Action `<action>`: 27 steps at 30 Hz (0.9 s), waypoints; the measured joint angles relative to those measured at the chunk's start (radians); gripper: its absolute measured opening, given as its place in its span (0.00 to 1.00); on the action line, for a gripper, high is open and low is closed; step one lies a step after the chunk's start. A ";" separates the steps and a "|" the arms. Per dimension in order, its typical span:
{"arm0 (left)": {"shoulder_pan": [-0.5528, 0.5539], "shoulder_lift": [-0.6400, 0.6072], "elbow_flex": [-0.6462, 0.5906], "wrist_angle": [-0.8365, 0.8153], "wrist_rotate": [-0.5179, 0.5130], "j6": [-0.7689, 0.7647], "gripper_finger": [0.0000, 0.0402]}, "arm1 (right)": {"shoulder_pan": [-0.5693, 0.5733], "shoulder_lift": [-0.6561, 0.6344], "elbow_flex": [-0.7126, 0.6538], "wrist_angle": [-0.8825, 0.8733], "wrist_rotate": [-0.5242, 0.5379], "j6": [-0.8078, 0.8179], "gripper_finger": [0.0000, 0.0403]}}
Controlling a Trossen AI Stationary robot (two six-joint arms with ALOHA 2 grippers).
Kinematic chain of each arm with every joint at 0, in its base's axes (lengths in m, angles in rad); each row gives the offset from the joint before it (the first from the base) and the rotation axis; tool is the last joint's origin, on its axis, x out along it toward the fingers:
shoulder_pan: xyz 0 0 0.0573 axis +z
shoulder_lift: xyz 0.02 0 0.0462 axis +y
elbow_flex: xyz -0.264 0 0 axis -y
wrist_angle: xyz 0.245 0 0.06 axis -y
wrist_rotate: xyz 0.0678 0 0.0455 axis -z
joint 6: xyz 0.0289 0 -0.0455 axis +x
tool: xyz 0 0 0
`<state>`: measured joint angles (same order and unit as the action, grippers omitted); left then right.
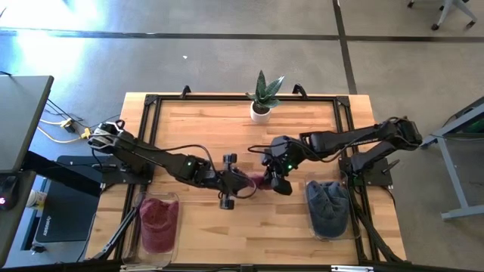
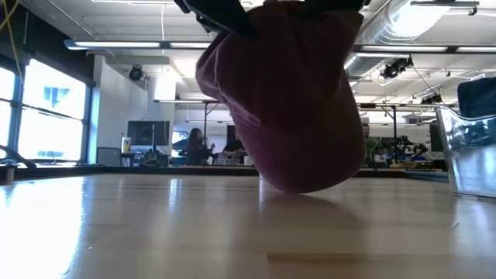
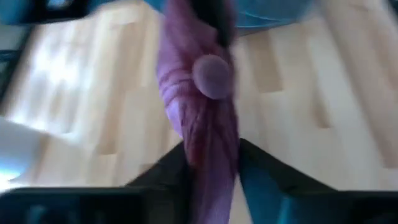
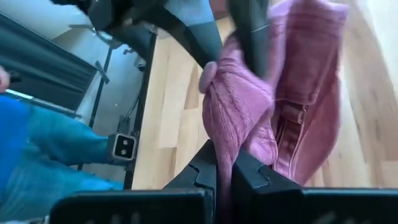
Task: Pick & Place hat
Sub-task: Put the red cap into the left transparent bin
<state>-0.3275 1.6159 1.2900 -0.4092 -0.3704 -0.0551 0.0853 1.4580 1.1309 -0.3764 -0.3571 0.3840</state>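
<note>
Mid-worktop: right gripper [image 1: 280, 183] pinches the hat [image 4: 273, 112] closed. Left gripper [image 1: 240, 183] straddles its fabric, grip uncertain. Soft, light, floppy; take bunched cloth.

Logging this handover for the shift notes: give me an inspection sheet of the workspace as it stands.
Surface: wooden table, black frame round its edge.
Job's things: maroon hat hanging between both arms above mid-table; a clear bin at front left holds maroon fabric, another bin at front right holds a dark blue hat.
Clutter: potted plant at the table's back edge.
End effectors: left end effector around the hat's upper part, grip not settled; right end effector shut on the hat.
Cables: yellow and white leads off the table's left side.
Surroundings: open hall, people seated far behind.
</note>
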 joint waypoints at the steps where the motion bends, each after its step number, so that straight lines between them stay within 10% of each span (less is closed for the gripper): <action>1: 0.000 -0.002 0.000 -0.001 0.030 0.002 0.25 | 0.000 -0.004 0.000 0.000 -0.009 0.000 0.03; 5: 0.000 -0.026 0.000 0.007 0.159 0.006 0.04 | 0.006 -0.007 0.000 0.005 -0.083 -0.008 0.02; 10: 0.001 -0.061 0.002 0.004 0.238 0.042 0.06 | 0.044 -0.007 0.000 0.035 -0.147 -0.019 0.08; 19: 0.000 -0.078 0.001 -0.005 0.319 0.017 0.01 | 0.011 -0.058 0.000 0.047 -0.140 -0.045 0.48; 27: 0.000 -0.086 0.001 -0.007 0.336 -0.002 0.01 | 0.084 -0.055 -0.001 -0.141 0.189 -0.267 0.61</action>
<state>-0.3275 1.5303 1.2911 -0.4159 -0.0348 -0.0574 0.1690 1.4027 1.1299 -0.5175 -0.1682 0.1168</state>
